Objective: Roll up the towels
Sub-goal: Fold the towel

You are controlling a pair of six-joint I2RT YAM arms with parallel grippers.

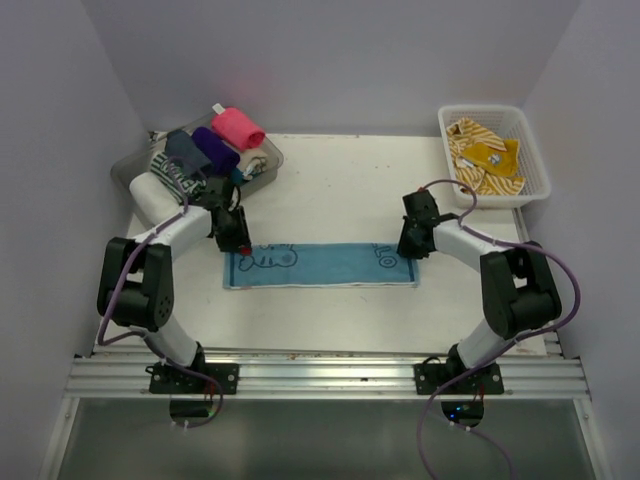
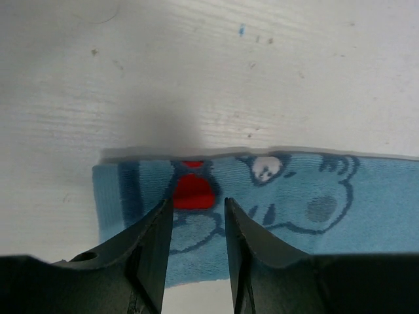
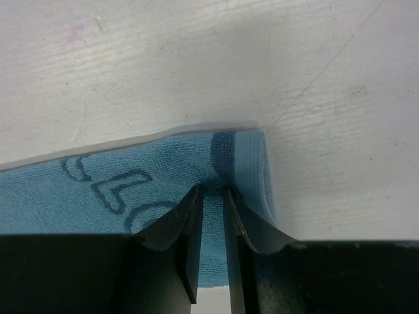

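A light blue towel [image 1: 320,265] with dark lettering and a cartoon figure lies flat as a long strip across the middle of the table. My left gripper [image 1: 240,245] stands over its left end. In the left wrist view that gripper [image 2: 198,203] has its jaws apart above the towel [image 2: 294,196], beside a red patch, and the flat cloth shows between them. My right gripper [image 1: 408,248] is at the right end. Seen from the right wrist, it [image 3: 215,191] has its tips nearly together at the dark band of the towel [image 3: 131,190], and the cloth puckers there.
A clear tray [image 1: 270,158] at the back left holds rolled towels, among them a hot pink one [image 1: 238,127] and a purple one [image 1: 215,148]. A white lattice basket [image 1: 530,150] at the back right holds mustard-yellow striped towels [image 1: 485,155].
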